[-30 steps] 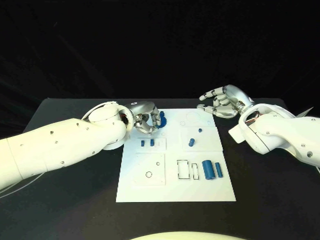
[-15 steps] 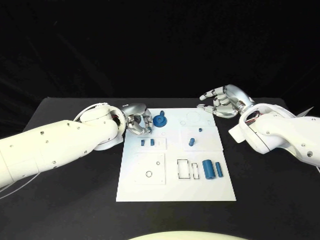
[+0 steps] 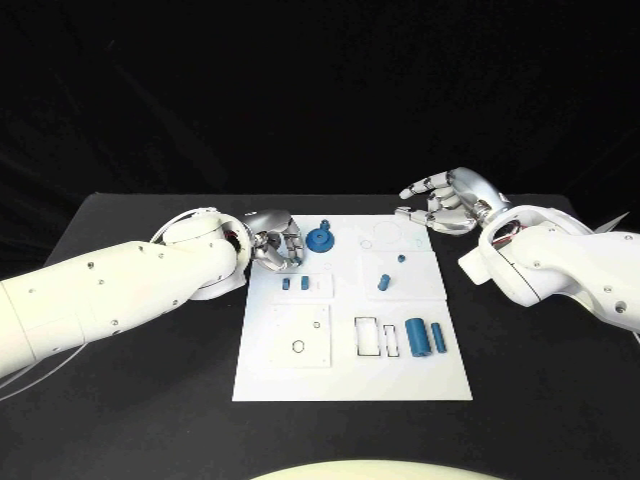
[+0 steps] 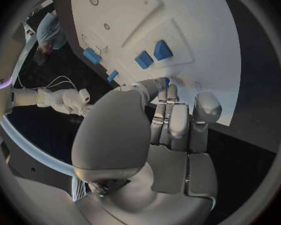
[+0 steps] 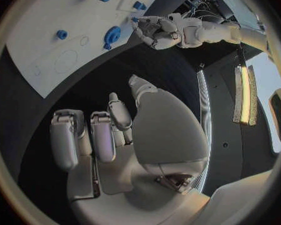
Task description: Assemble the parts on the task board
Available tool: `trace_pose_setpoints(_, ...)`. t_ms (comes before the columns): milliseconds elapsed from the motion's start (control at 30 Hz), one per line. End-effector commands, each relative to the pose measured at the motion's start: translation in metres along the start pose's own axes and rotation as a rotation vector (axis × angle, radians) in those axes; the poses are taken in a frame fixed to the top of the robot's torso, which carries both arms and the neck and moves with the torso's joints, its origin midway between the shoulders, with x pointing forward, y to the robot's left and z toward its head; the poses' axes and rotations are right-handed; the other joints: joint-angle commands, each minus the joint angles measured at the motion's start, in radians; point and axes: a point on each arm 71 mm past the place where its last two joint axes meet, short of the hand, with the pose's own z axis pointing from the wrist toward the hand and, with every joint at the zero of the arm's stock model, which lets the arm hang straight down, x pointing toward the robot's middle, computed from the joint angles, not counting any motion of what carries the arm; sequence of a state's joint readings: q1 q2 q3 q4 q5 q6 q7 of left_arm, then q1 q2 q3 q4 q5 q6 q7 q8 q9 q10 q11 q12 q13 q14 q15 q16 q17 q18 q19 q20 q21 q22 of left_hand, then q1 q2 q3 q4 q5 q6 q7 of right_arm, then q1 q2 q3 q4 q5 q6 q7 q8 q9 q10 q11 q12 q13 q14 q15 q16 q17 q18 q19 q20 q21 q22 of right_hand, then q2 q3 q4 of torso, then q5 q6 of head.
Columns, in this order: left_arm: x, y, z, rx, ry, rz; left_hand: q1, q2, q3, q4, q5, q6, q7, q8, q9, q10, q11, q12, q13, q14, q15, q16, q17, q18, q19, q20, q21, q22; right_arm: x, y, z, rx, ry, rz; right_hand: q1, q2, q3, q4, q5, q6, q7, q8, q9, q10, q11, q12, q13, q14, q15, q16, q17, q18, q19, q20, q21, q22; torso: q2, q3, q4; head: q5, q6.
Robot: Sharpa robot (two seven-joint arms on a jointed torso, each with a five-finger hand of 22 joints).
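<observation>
We see the white board (image 3: pixel 352 370) at the centre of the black surface (image 3: pixel 118 400), blue parts (image 3: pixel 418 338) lying on it. The left robot hand (image 3: pixel 278 243), fingers curled on a small blue part, sits at its upper left edge beside a round blue part (image 3: pixel 320 239). The right robot hand (image 3: pixel 443 203) hovers half-curled and unladen, upper right.

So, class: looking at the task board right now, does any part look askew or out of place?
No, not really. The round blue part near the board's far edge, beside the left hand, seems to lie flat on the task board. The other blue parts look orderly.
</observation>
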State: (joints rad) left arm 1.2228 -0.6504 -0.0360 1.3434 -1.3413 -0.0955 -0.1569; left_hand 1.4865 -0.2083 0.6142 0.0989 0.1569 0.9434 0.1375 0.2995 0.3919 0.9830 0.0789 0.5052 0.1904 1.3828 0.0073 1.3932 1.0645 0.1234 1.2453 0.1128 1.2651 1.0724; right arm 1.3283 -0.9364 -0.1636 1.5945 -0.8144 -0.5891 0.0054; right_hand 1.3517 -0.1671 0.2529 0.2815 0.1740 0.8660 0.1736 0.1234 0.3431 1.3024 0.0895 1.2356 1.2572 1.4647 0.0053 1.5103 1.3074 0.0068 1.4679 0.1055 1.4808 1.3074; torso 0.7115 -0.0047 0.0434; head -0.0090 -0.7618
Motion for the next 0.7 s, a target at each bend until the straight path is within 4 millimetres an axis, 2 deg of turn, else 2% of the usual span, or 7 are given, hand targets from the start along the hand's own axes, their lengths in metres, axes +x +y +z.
trace_pose_setpoints(33, 0.0020, -0.0026, 0.0012, 0.017, 0.015, -0.001, -0.010, 0.000, 0.000, -0.003, 0.000, 0.002, 0.008, -0.004, -0.001, 0.005, 0.003, -0.006, 0.000, -0.001, 0.004, 0.003, -0.001, -0.012, 0.005, 0.004, 0.004, 0.000, 0.0014, 0.0012, 0.0000, -0.015, 0.014, -0.003, -0.004, 0.004, 0.005, -0.001, 0.007, -0.005, -0.001, 0.005, -0.002, 0.002, -0.005, 0.003, 0.001, 0.078, 0.001, -0.002, 0.152, 0.017, 0.061, 0.003, 0.000, 0.197, 0.000, 0.0003, -0.0003, 0.000, -0.001)
trace_pose_setpoints(700, 0.0050, -0.0047, 0.0041, 0.021, 0.033, 0.004, -0.012, 0.001, 0.002, -0.006, -0.001, 0.007, 0.008, -0.004, 0.000, 0.010, 0.002, -0.008, 0.000, -0.002, 0.004, 0.003, -0.002, -0.011, 0.003, 0.005, 0.004, 0.000, 0.0014, 0.0011, 0.0001, -0.015, 0.014, -0.003, -0.004, 0.004, 0.005, -0.001, 0.007, -0.005, -0.001, 0.005, -0.002, 0.002, -0.005, 0.003, 0.001, 0.078, 0.001, -0.002, 0.152, 0.017, 0.061, 0.003, 0.000, 0.197, 0.000, 0.0006, -0.0002, -0.003, -0.001)
